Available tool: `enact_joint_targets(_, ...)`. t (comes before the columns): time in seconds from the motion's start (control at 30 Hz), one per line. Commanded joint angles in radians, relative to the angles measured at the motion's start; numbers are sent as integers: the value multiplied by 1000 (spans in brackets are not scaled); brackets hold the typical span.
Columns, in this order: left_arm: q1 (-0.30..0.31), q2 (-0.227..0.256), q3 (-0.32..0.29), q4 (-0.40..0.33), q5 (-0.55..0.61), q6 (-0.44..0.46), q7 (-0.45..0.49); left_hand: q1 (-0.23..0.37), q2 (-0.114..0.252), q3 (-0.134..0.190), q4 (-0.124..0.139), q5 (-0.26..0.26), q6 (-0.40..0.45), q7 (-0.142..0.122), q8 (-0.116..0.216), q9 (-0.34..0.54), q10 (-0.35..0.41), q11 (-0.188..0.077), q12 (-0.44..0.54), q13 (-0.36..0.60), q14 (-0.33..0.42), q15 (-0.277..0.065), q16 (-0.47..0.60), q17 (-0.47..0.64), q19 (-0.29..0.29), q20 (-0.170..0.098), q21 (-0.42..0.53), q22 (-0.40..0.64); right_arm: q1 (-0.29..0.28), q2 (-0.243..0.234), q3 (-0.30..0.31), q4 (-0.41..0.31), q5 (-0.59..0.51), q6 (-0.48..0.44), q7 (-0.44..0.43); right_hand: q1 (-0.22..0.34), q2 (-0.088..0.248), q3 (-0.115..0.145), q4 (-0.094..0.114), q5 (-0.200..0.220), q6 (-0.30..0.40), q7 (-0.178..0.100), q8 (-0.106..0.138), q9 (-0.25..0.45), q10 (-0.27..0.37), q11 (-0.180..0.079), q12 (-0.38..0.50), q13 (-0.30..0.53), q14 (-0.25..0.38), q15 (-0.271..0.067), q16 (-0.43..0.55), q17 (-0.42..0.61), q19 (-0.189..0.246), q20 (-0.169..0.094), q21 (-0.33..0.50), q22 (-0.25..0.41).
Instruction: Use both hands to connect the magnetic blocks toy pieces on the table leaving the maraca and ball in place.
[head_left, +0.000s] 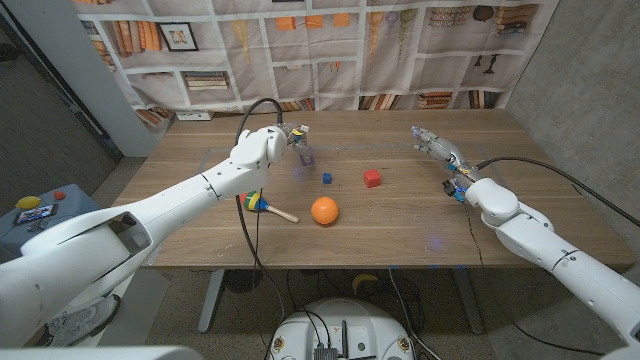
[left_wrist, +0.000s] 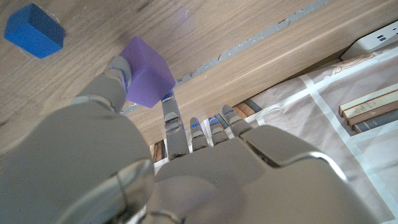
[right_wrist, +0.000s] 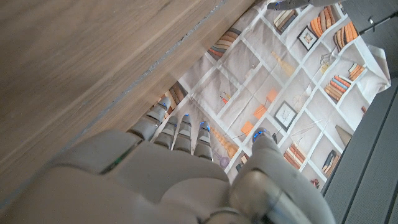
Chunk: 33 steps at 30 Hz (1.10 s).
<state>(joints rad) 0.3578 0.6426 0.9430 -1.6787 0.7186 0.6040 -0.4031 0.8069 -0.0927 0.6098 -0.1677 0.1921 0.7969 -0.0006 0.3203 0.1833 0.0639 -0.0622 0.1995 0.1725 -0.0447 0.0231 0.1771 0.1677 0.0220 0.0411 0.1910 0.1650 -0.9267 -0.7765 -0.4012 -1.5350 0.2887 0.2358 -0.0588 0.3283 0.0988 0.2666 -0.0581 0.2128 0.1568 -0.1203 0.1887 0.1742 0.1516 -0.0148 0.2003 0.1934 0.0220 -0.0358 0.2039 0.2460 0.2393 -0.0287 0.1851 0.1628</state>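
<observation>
My left hand (head_left: 283, 141) is over the far middle of the table and pinches a purple block (head_left: 305, 155) between thumb and a finger. In the left wrist view the purple block (left_wrist: 148, 79) sits at the fingertips (left_wrist: 170, 115), close to the wood. A small blue block (head_left: 327, 178) lies just right of it on the table, and shows as the blue block (left_wrist: 34, 31) in the wrist view. Further right is a red block (head_left: 372, 178). My right hand (head_left: 436, 146) hovers at the far right with fingers stretched out, holding nothing; the right hand (right_wrist: 186, 168) is also in its wrist view.
An orange ball (head_left: 324, 211) lies near the table's middle front. A colourful maraca (head_left: 262, 204) with a wooden handle lies to its left, under my left forearm. A bookshelf-print backdrop (head_left: 330, 50) hangs behind the table's far edge.
</observation>
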Motion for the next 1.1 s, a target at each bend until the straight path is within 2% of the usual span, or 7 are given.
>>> enact_joint_targets(0.03,-33,10,-7,21,-48,-45,-44,1,8,-5,-1,5,51,-51,-2,6,-3,-5,-3,3,-9,4,-2,3,0,2,-5,3,28,-87,-33,-75,-158,-69,-3,23,-13,5,-18,-6,1,-15,0,5,-2,-9,-1,2,8,-6,6,-1,13,0,3,3)
enact_joint_targets(0.2,-39,11,-7,34,-58,-65,-39,0,10,-8,0,6,52,-52,-4,6,-3,-3,-4,3,-9,5,-2,3,0,4,-5,3,43,-108,-45,-88,-212,-75,5,35,-27,5,-37,-12,-5,-27,-1,6,-20,-14,-6,3,3,0,4,-5,11,5,2,4)
enact_joint_targets(0.5,-16,15,-21,52,-78,-101,24,-1,12,-13,0,6,51,-52,-8,7,0,-7,-3,3,-7,3,0,3,7,1,-3,3,68,-160,-72,-156,-325,-149,40,67,-45,10,-74,-21,-15,-47,1,9,-57,-23,-15,5,-17,11,-1,-10,4,34,0,5)
enact_joint_targets(0.63,-2,15,-29,52,-86,-102,50,-2,14,-15,0,6,53,-51,-10,7,4,-9,-2,3,-4,1,2,3,12,-2,-1,4,81,-180,-82,-193,-358,-197,71,93,-53,17,-95,-25,-19,-57,4,11,-72,-24,-15,6,-29,24,-3,-12,-3,45,-2,5)
enact_joint_targets(0.77,9,17,-34,50,-95,-106,64,-2,15,-18,0,7,54,-52,-12,7,7,-10,-2,3,-3,0,2,3,14,-2,-1,4,116,-204,-104,-234,-402,-257,138,149,-64,34,-121,-25,-35,-62,7,14,-98,-8,-15,8,-48,62,-4,-14,-9,70,-1,6)
enact_joint_targets(1.07,21,22,-40,46,-106,-111,85,-4,18,-23,1,8,56,-52,-16,7,9,-18,-2,3,-1,-1,3,3,14,-3,-2,4,183,-228,-147,-301,-495,-345,250,223,-88,54,-130,-24,-70,-70,9,19,-151,9,-19,13,-87,100,-8,-15,-31,102,-4,5)
enact_joint_targets(1.1,27,23,-42,44,-109,-112,91,-4,19,-24,1,8,57,-55,-17,7,9,-18,-2,3,-2,-2,2,3,13,-3,-2,4,202,-232,-167,-333,-545,-401,281,239,-94,58,-130,-23,-82,-71,8,20,-163,13,-19,14,-92,105,-7,-15,-36,109,-4,6)
